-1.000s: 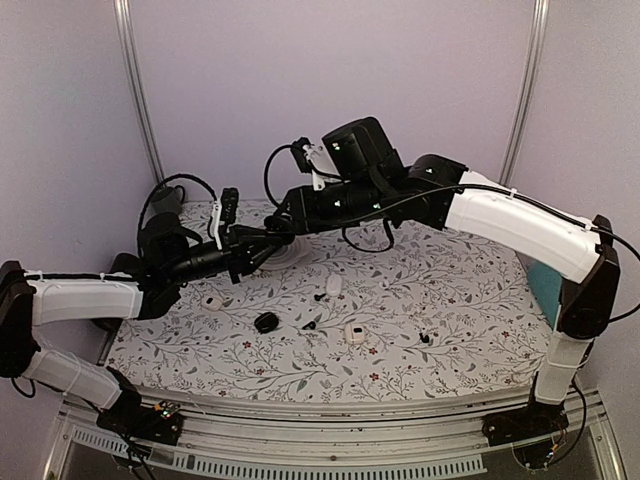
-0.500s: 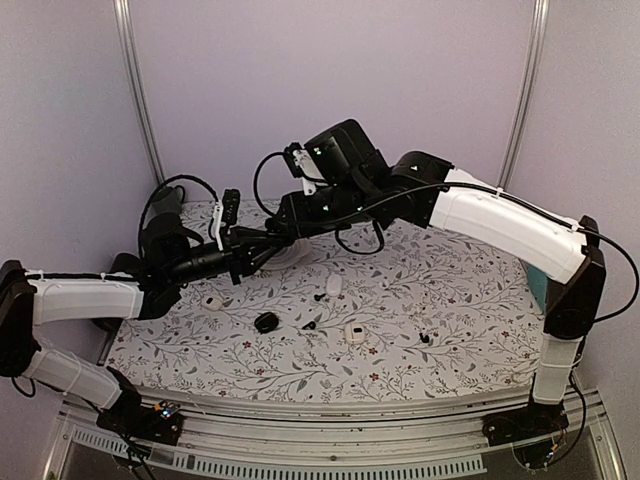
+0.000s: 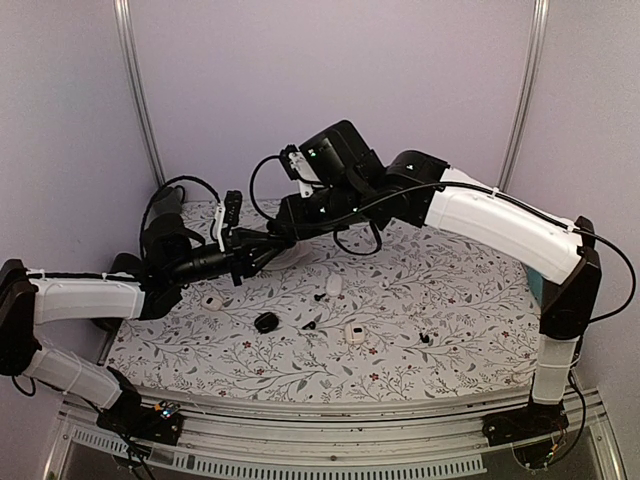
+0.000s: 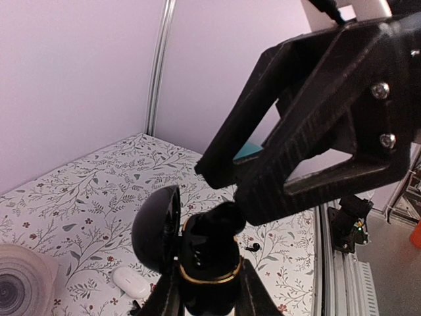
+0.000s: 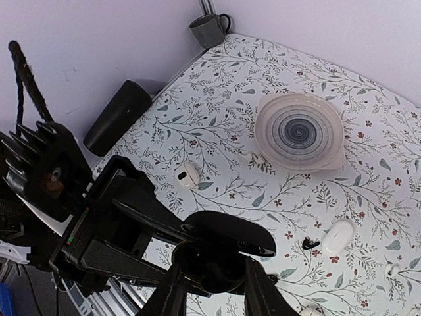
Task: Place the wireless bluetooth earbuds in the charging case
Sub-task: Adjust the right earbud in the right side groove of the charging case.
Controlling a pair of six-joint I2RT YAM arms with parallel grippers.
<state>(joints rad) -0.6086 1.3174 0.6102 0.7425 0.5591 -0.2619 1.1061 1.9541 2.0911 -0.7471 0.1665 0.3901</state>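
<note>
The black charging case [image 4: 207, 266] has a gold rim and its lid [image 4: 158, 227] is swung open. My left gripper [image 4: 209, 293] is shut on its body and holds it above the table. My right gripper [image 5: 214, 276] comes down onto it from above, with its fingers apart on either side of the case's mouth [image 5: 220, 260]. A glossy black lump [image 4: 227, 214] stands in that mouth under the right fingertips; contact is hidden. In the top view both grippers meet at the back left [image 3: 272, 240]. Loose black earbuds lie on the table [image 3: 319, 296] [image 3: 427, 339].
Small white cases [image 3: 334, 286] [image 3: 355, 332] [image 3: 211, 301] and a black round object [image 3: 266, 322] lie mid-table. A translucent round dish [image 5: 300, 131] sits behind the grippers. A grey mug [image 5: 209, 29] and a black cylinder [image 5: 118, 116] stand at the far left edge.
The right arm has shifted left and lower onto the held case, and its fingers have narrowed. The left arm and the case have stayed put.
</note>
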